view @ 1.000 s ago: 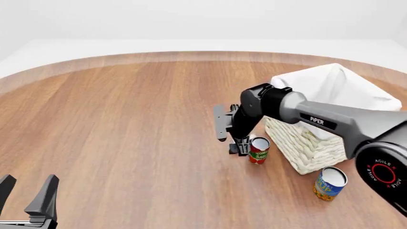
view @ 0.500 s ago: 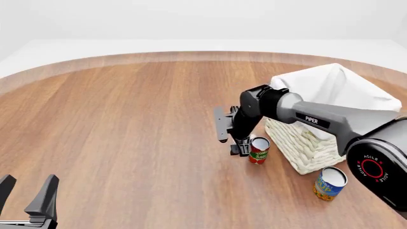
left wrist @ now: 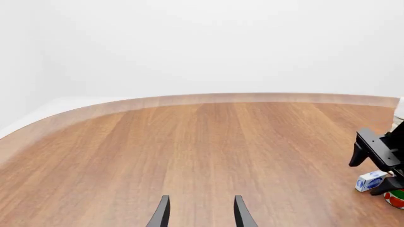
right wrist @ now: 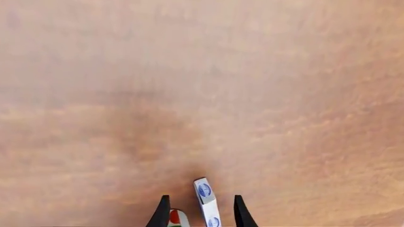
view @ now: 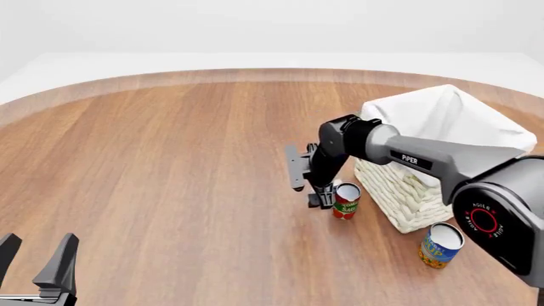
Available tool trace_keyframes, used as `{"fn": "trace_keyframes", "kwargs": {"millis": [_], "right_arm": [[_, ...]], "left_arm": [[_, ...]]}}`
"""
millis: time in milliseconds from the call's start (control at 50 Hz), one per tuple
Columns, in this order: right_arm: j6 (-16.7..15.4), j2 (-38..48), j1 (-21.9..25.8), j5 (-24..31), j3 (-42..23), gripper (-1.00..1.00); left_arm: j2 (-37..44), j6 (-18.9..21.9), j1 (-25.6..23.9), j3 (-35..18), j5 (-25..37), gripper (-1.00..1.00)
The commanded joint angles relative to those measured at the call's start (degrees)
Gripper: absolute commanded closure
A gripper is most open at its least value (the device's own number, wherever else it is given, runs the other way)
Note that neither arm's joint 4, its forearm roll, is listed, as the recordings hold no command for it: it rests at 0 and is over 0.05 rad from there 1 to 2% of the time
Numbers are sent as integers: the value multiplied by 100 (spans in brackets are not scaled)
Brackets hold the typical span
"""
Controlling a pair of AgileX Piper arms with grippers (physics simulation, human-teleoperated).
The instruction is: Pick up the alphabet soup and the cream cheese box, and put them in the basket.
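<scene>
Your right gripper points down at the table just left of the basket, its fingers parted a moderate way with the cream cheese box standing on edge between them; you cannot tell from the wrist view whether the pads touch it. From the left wrist view the box sits on the wood right under that gripper, beside the red-and-green can. That can stands upright immediately right of your right gripper and close to the basket's near-left wall. The alphabet soup stands off the basket's near corner, on the side toward you, tilted a little and apart from the wicker. Your left gripper hovers far to the left of the basket, near your edge of the table, fingers spread and holding nothing.
</scene>
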Motion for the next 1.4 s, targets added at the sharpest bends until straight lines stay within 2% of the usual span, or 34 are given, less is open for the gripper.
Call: {"fn": "trace_keyframes", "kwargs": {"millis": [20,620,1400], "right_arm": [[-106,87,-78,0,-45,-100],[-193,372,-146,-37,-150,-100],[-327,826,-196,184,-836,-100]], "left_arm": [[0,0,0,0,0,-100],[0,0,0,0,0,-100],[0,0,0,0,0,-100]]}}
